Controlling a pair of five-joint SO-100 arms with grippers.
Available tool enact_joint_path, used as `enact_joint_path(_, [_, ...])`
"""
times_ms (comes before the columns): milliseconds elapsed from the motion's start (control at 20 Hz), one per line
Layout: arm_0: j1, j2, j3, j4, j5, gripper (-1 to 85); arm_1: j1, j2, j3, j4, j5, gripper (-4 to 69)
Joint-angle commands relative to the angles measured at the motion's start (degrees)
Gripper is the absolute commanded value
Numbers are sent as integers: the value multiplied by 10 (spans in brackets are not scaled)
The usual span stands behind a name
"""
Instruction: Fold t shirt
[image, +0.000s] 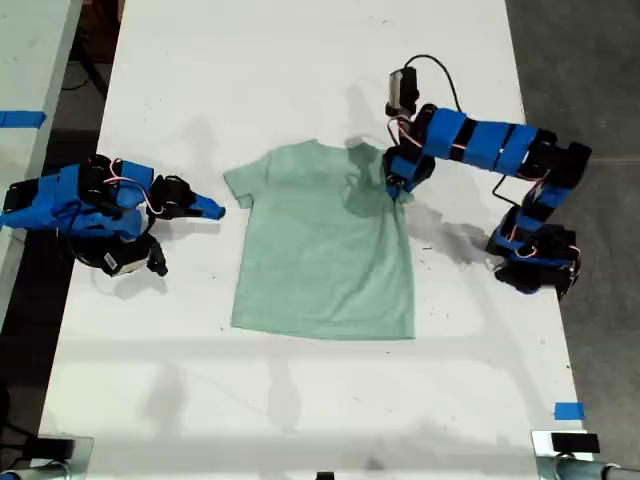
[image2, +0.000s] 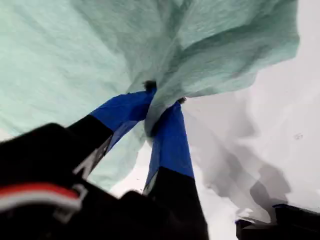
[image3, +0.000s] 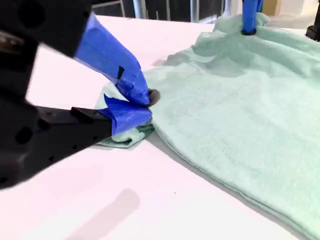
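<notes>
Two arms on a white worktop (image: 300, 60), one at each side of the exterior view, with the t shirt (image: 325, 250) between them.

Shirt: lies spread mostly flat near the middle of the worktop, neck toward the far edge in the exterior view, hem toward the near edge. The sleeve on the exterior view's left lies flat. The shoulder on the exterior view's right is drawn up into a peak and the hand there throws a shadow on the cloth beside it.

My first hand (image: 398, 190) (arm on the exterior view's right) points down at that raised shoulder. In the first wrist view its two blue jaws are closed onto a bunched fold of the shirt (image2: 100, 60), the hand (image2: 165, 95) pinching cloth that fans out from the tips; white worktop shows past the fold. The same hand (image3: 248, 20) shows in the second wrist view, standing on the far side of the shirt (image3: 240, 115).

My second hand (image: 210, 209) (arm on the exterior view's left) lies low over the worktop, tips toward the flat sleeve and just beside it. In the second wrist view the hand (image3: 147, 102) has its jaw tips together at the sleeve's edge, a little cloth rumpled under the lower jaw; whether any cloth is caught between them I cannot tell.

One blue tape mark (image: 568, 411) sits on the worktop near the corner at the exterior view's lower right.
</notes>
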Motion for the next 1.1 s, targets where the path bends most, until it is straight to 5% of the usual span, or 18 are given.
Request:
enact_joint_path(0, [7,4,6,-5,0,-1,-12,-10,-132,36,-20,10])
enact_joint_path(650, [8,4,5,-5,2,-1,-93,-285,-333,-106,-88,11])
enact_joint_path(700, [8,4,5,-5,2,-1,-96,-287,-333,-112,-95,34])
enact_joint_path(800, [8,4,5,-5,3,-1,-103,-287,-333,-114,-116,316])
enact_joint_path(1050, [8,4,5,-5,4,-1,-105,-284,-332,-92,-124,323])
